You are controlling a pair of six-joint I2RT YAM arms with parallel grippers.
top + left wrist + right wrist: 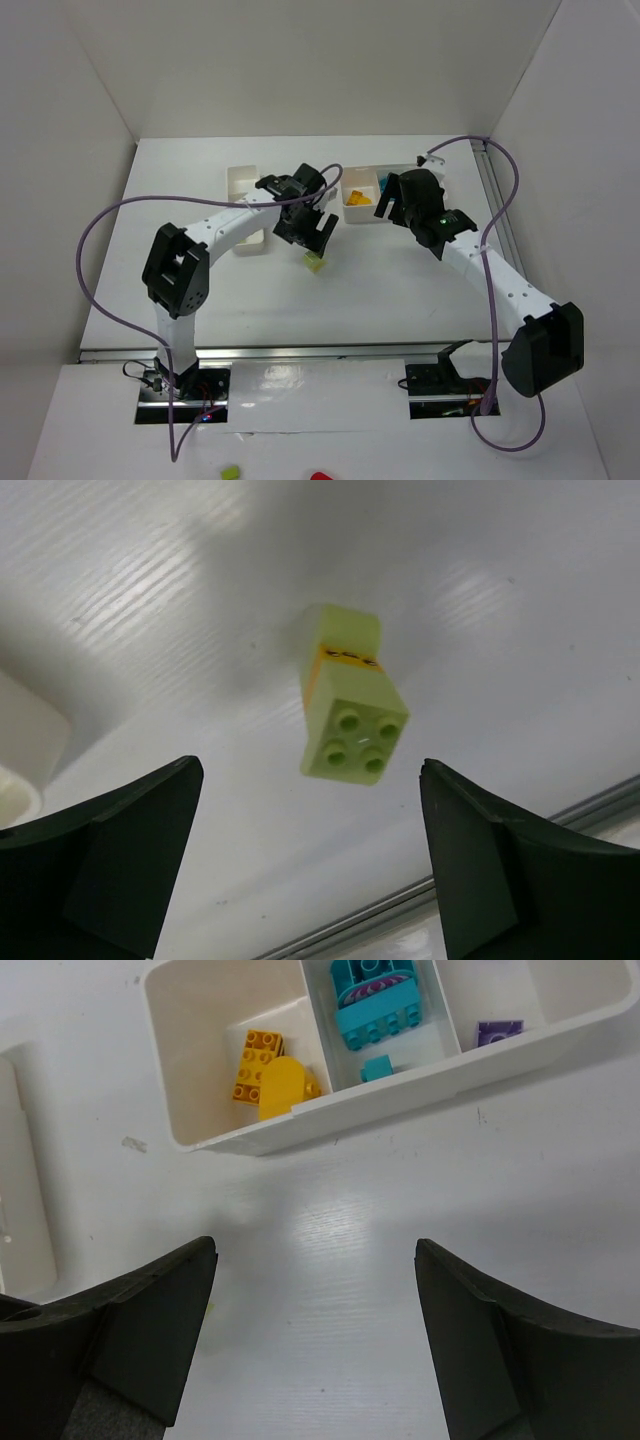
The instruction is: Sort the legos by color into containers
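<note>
The left pincer [310, 770] stood released, with the lime lego [352, 715] lying on the worktop [520, 620] beneath its jaws. The right pincer [315, 1250] hung released and empty. Risk: off-centre closure could flick the lego away.

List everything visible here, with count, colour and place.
lime green lego: one, orange stripe, on the table under the left fingers
yellow-orange legos: at least two, wide tray's left compartment
teal legos: two, one large, one tiny, middle compartment
purple lego: one, right compartment
wide tray: one, white, far right of centre
narrow tray: one, white, far left, partly behind the left arm
table: one, white
left fingers: black, open, empty
right fingers: black, open, empty, before the wide tray
</note>
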